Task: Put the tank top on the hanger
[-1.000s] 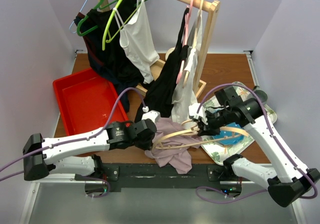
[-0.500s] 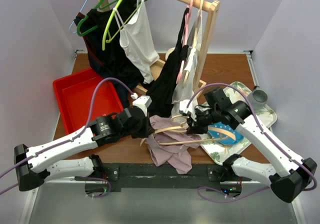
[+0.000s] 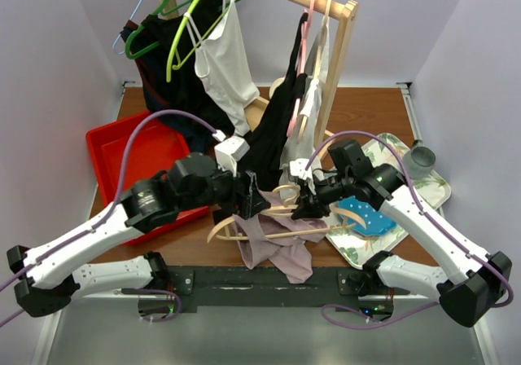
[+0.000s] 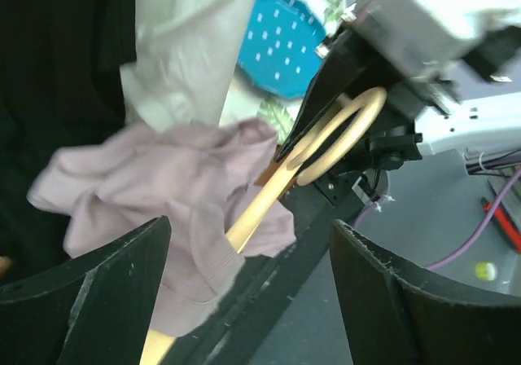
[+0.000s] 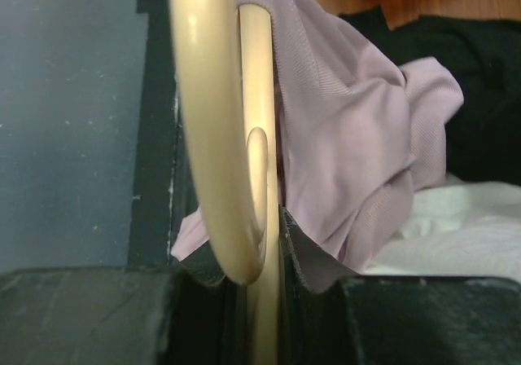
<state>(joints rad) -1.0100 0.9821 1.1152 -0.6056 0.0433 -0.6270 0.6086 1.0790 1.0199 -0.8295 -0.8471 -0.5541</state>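
tank top around hanger, between left fingers

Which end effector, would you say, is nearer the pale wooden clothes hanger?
Right: the right end effector is shut on the pale wooden hanger by its hook; the left end effector stands open beside its arm and the dusty-mauve tank top.

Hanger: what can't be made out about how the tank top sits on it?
- Left wrist: lower end of the hanger, cut off by the bottom edge.
- Top view: strap routing over the hanger; the bunched tank top covers it.
- Right wrist: hanger blurred up close; right fingers lost in shadow.
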